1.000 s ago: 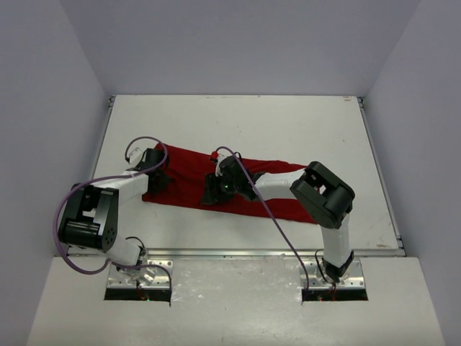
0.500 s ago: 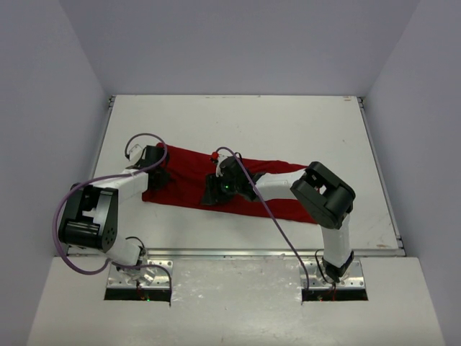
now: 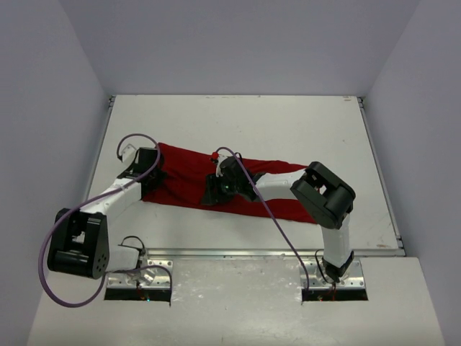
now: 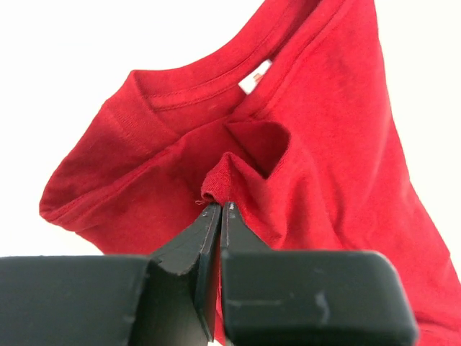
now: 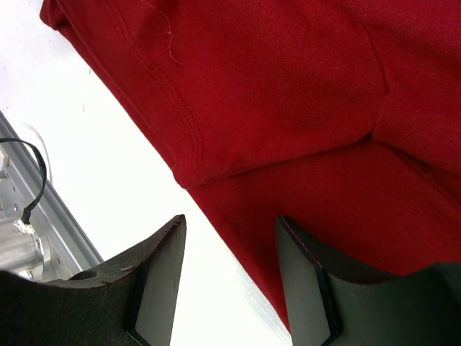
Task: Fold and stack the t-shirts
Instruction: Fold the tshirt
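Note:
The deep-red t-shirt [image 3: 189, 173] lies as a long wrinkled strip across the white table [image 3: 288, 122], its collar [image 4: 198, 94] and white neck label [image 4: 256, 76] at the left end. My left gripper [image 3: 148, 175] is shut on a small raised pinch of the cloth just below the collar; in the left wrist view the left gripper [image 4: 220, 208] shows its jaws pressed together on that fold. My right gripper [image 3: 212, 192] hangs open over the shirt's near hem; in the right wrist view the right gripper [image 5: 229, 222] straddles the t-shirt [image 5: 288, 86] edge, with nothing held.
A metal rail [image 3: 238, 253] runs along the table's near edge, and it shows with a black wire [image 5: 32, 184] in the right wrist view. Grey walls enclose the table on three sides. Purple cables [image 3: 270, 216] loop off both arms.
My left jaws have closed on the cloth by the collar, and the left arm has stretched out, its gripper rising slightly. The right arm has not moved.

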